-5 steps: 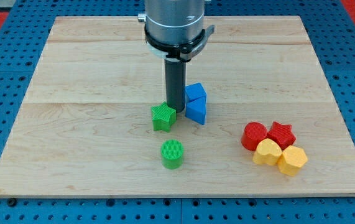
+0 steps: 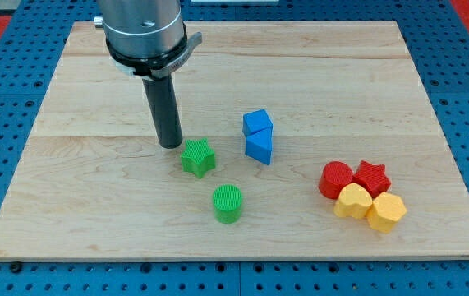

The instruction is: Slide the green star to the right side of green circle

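Observation:
The green star (image 2: 197, 158) lies near the board's middle, above and left of the green circle (image 2: 227, 203). My tip (image 2: 170, 145) stands just up and left of the star, close to it; I cannot tell whether it touches. The star is apart from the circle, with a small gap between them.
Two blue blocks (image 2: 259, 136) stand stacked together to the right of the star. A red circle (image 2: 335, 179), a red star (image 2: 371, 176) and two yellow blocks (image 2: 370, 205) cluster at the lower right. The wooden board (image 2: 86, 205) ends at a blue pegboard.
My tip has moved left, from between the star and the blue blocks to the star's upper left. The green star has shifted a little to the left.

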Motion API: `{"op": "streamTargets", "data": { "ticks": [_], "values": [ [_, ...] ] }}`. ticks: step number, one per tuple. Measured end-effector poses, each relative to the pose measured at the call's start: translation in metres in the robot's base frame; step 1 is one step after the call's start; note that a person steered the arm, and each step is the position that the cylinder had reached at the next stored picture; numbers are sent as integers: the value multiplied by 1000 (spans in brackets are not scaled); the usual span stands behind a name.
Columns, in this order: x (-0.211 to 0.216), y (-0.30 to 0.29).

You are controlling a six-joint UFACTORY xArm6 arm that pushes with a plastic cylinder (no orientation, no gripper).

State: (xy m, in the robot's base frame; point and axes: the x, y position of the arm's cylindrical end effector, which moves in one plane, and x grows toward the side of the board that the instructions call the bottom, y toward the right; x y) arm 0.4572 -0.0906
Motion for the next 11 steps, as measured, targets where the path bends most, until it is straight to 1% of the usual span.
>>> {"op": "streamTargets", "data": {
  "ticks": [1,2,3,5,9,11],
  "values": [
    [7,5],
    [16,29],
    [16,59],
    [24,93],
    [51,120],
    [74,126]
  ]
}}
